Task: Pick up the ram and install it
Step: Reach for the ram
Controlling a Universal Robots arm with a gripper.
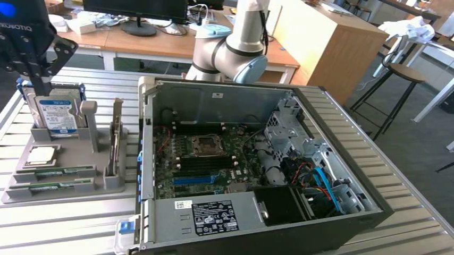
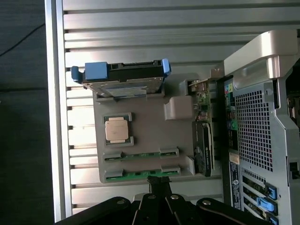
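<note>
Two green ram sticks lie flat in slots at the front of a grey holder tray (image 1: 71,194): one ram stick (image 1: 57,171) (image 2: 140,155) and a second ram stick (image 1: 51,186) (image 2: 136,175) beside it. My black gripper (image 1: 42,85) hangs above the tray's back end, over the hard drive, touching nothing. In the wrist view the gripper (image 2: 157,182) has its fingers pressed together, shut and empty, with the tips lined up over the outer stick. The open computer case (image 1: 212,101) lies beside the tray with its motherboard (image 1: 206,159) exposed.
On the tray also stand a silver hard drive (image 1: 58,114) (image 2: 123,77) in blue rails, a square processor (image 1: 41,155) (image 2: 117,130) and an upright expansion card (image 1: 116,138). The arm's base (image 1: 234,48) rises behind the case. The slatted metal table (image 1: 64,228) carries everything; a stool (image 1: 404,74) stands at the exterior view's right.
</note>
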